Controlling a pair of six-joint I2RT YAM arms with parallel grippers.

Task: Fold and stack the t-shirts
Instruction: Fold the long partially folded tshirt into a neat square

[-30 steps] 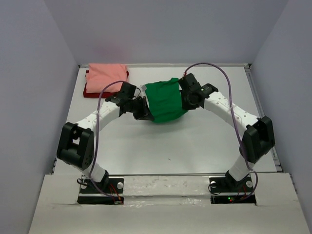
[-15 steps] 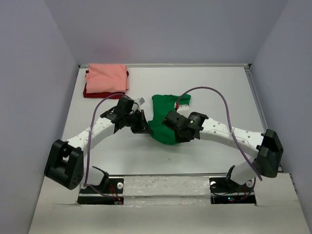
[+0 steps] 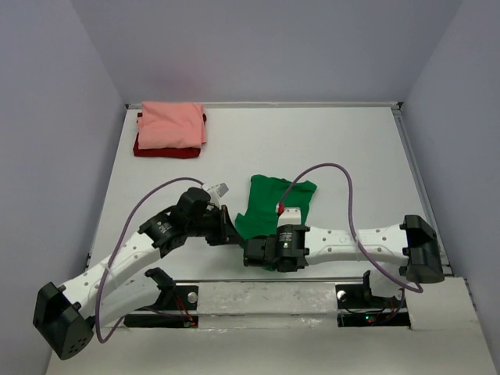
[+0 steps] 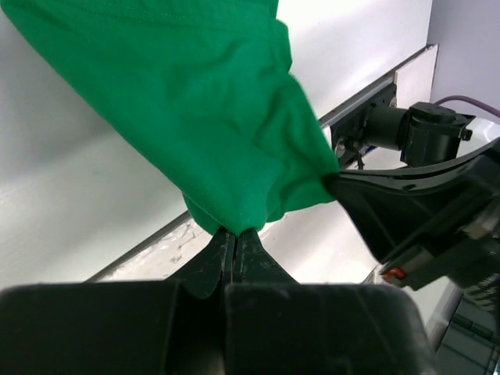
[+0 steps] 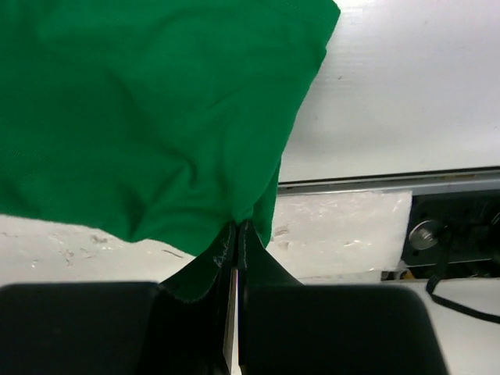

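Observation:
The bright green t-shirt (image 3: 269,205) lies partly folded near the front middle of the table. My left gripper (image 3: 231,228) is shut on its near left corner, the cloth bunched at my fingertips in the left wrist view (image 4: 234,141). My right gripper (image 3: 251,251) is shut on the near edge beside it, green cloth filling the right wrist view (image 5: 156,109). The salmon pink t-shirt (image 3: 170,124) lies folded on top of the dark red t-shirt (image 3: 162,149) at the back left.
The table's near edge with a metal rail (image 3: 266,283) runs just below both grippers. Grey walls close in the left, right and back sides. A purple cable (image 3: 344,176) loops above the right arm.
Both grippers have pulled the green shirt from the table's middle toward the near edge. The arms have drawn back toward the robot's base; the pink and red stack has not moved.

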